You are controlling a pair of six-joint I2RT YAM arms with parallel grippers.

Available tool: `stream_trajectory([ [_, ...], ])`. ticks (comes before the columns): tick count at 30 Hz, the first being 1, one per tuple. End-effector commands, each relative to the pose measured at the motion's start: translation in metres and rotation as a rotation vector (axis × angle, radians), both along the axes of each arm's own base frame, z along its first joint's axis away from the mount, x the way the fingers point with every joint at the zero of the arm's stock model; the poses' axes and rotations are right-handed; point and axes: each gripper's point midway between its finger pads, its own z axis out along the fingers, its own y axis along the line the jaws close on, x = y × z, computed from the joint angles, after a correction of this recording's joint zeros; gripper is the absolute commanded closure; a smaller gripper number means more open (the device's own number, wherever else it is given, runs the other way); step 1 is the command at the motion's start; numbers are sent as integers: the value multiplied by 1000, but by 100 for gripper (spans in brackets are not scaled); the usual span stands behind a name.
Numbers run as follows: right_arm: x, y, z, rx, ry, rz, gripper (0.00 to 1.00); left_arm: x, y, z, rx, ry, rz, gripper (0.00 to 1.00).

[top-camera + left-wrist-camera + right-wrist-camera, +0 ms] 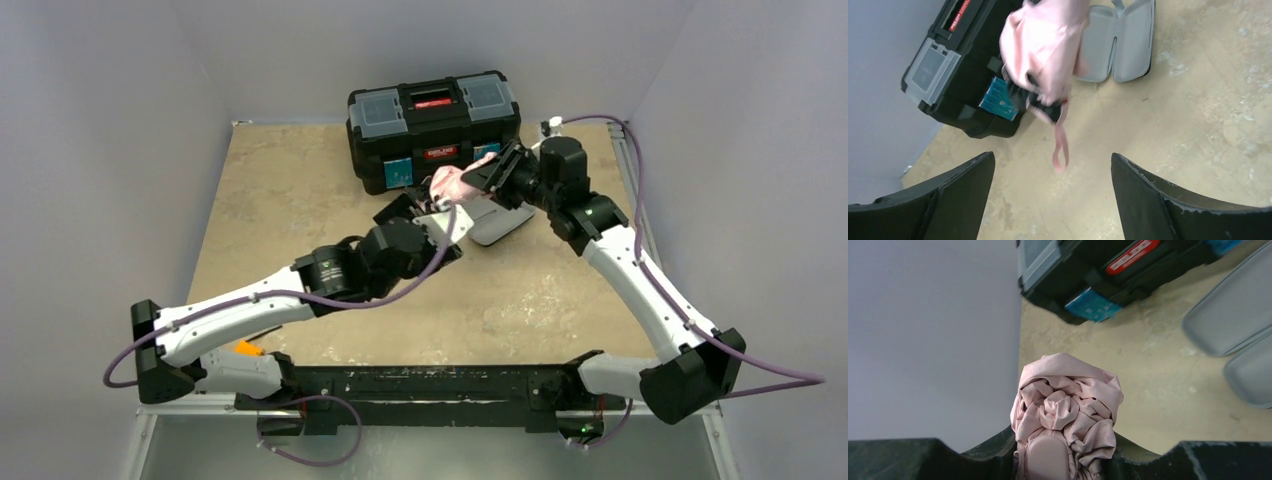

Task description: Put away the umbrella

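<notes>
The folded pink umbrella (1065, 405) is held off the table, just beside the open grey hard case (1120, 40), with its wrist strap (1060, 147) dangling. It is clamped at one end by the right gripper (1063, 460). The left gripper (1053, 190) is seen near the case, jaws wide apart and empty. Stowing is judged to be the step in hand. Next, the bundle needs to be lowered lengthwise into one half of the case.

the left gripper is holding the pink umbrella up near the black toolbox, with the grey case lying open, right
Not quite: the right gripper grips the umbrella; the left gripper is open and empty, as both wrist views show. The rest holds.
</notes>
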Motion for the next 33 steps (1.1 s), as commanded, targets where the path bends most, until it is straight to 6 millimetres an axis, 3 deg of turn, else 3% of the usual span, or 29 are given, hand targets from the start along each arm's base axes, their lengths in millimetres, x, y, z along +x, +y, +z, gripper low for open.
stream_trajectory([
  [1,31,-45,27,-71,-152,-116,100,-12,10,-2,-239,236,-56,16],
  [3,39,-69,23,-120,-159,-182,100,8,23,-10,-301,298,33,18],
  [6,46,-106,18,-176,-173,-282,100,34,23,-30,-320,388,98,20],
  [11,44,-165,20,-287,-214,-468,100,82,-1,-59,-327,536,176,27],
  [14,37,-184,24,-328,-245,-530,100,109,-21,-77,-344,620,177,28],
  [19,27,-189,18,-334,-252,-548,100,150,-47,-119,-345,734,185,29],
  [24,22,-184,9,-334,-253,-516,100,179,-61,-158,-352,815,207,30],
  [33,20,-175,7,-310,-253,-468,100,211,-74,-186,-419,896,280,37],
])
